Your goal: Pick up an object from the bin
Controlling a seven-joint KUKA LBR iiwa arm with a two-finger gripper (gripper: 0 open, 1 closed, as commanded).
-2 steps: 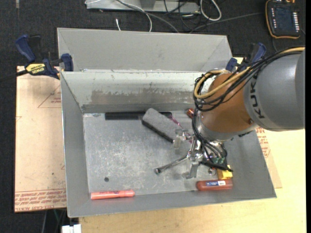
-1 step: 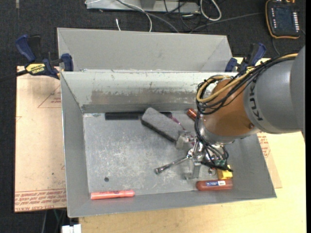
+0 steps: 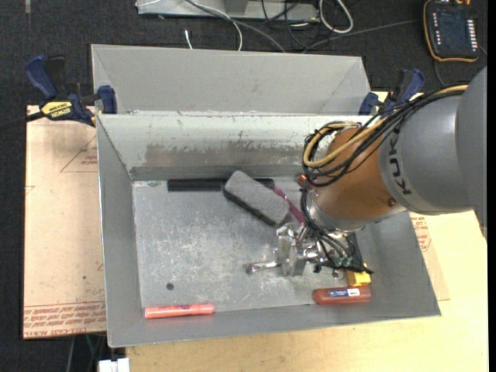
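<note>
Few things lie in the bin, well apart, leaving room for a grasp. Below-right of the grey foam block the tool hangs low; wide or narrow cannot be told. Farther that way lies a red marker, probably the nearest candidate.

A grey oblong foam block lies slantwise on the floor of the bin, towards the back; a flat black bar lies just left of the block, touching its upper end; a small silvery metal piece lies in front of the block; a red-orange marker lies further front-right; a pink marker lies well apart, front-left.
</note>
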